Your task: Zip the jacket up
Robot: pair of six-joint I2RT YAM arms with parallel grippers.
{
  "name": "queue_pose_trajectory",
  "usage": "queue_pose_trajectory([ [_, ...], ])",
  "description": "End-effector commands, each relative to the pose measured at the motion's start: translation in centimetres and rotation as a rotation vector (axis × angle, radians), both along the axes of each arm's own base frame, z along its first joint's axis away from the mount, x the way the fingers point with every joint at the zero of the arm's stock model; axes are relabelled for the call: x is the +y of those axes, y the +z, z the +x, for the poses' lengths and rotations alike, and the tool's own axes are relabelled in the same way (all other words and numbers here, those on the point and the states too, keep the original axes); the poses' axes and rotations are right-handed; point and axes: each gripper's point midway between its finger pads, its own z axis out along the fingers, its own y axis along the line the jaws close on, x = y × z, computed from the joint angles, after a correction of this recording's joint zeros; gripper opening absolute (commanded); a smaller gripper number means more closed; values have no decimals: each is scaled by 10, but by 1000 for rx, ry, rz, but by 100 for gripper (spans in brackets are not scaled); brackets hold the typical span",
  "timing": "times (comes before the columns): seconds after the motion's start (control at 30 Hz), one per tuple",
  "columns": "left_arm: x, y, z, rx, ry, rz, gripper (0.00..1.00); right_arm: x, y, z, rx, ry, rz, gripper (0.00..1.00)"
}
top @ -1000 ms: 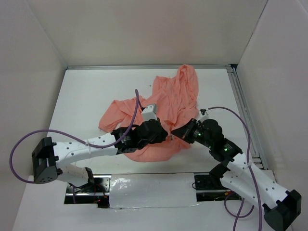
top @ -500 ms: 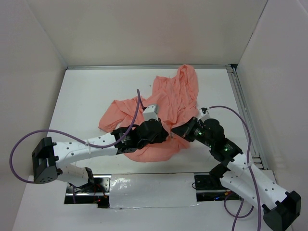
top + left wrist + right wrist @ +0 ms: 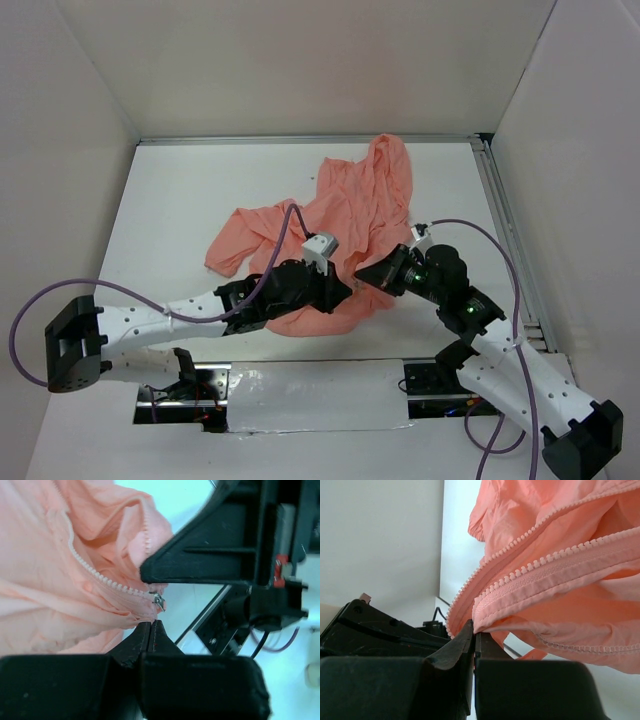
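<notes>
The salmon-pink jacket (image 3: 345, 210) lies crumpled at the middle of the white bench (image 3: 180, 200), enclosed by plain white walls (image 3: 300, 60). The left tool (image 3: 151, 628) and the right tool (image 3: 474, 631), both pinched closed, grip its zipper hem.

From above, the near edge of the jacket (image 3: 345, 210) shows in front of the left tool (image 3: 280, 290) and right tool (image 3: 425, 272), its zipper (image 3: 100, 576) too small to discern there.
</notes>
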Motion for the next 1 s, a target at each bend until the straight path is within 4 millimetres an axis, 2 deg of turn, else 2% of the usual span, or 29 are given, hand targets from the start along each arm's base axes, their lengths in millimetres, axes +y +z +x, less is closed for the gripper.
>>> queue_pose_trajectory([
  [0.0,-13,20,-22,-117,-194,-62,0,-1,29,10,-105,-10,43,0],
  [0.07,-12,19,-25,-140,-223,-54,0,-2,33,9,-110,-1,53,0],
  [0.13,-10,10,-24,-129,-221,-19,0,-2,37,10,-113,5,52,0],
  [0.3,-1,-15,-21,-83,-190,88,0,-7,35,11,-104,-5,40,0],
  [0.4,0,-24,-16,-36,-143,123,0,-7,30,10,-96,5,17,0],
  [0.53,1,-36,-12,57,-131,183,0,-12,9,5,-55,19,-63,0],
  [0.63,-4,-38,-15,137,-191,162,0,-10,-7,-3,-14,70,-95,0],
  [0.7,-3,-44,-18,171,-222,148,0,-12,-23,-6,23,85,-133,7],
  [0.83,-4,-44,-24,192,-289,113,0,-12,-43,-7,66,97,-166,13],
  [0.97,-8,-61,-27,257,-321,151,0,-12,-58,-10,106,116,-192,18],
])
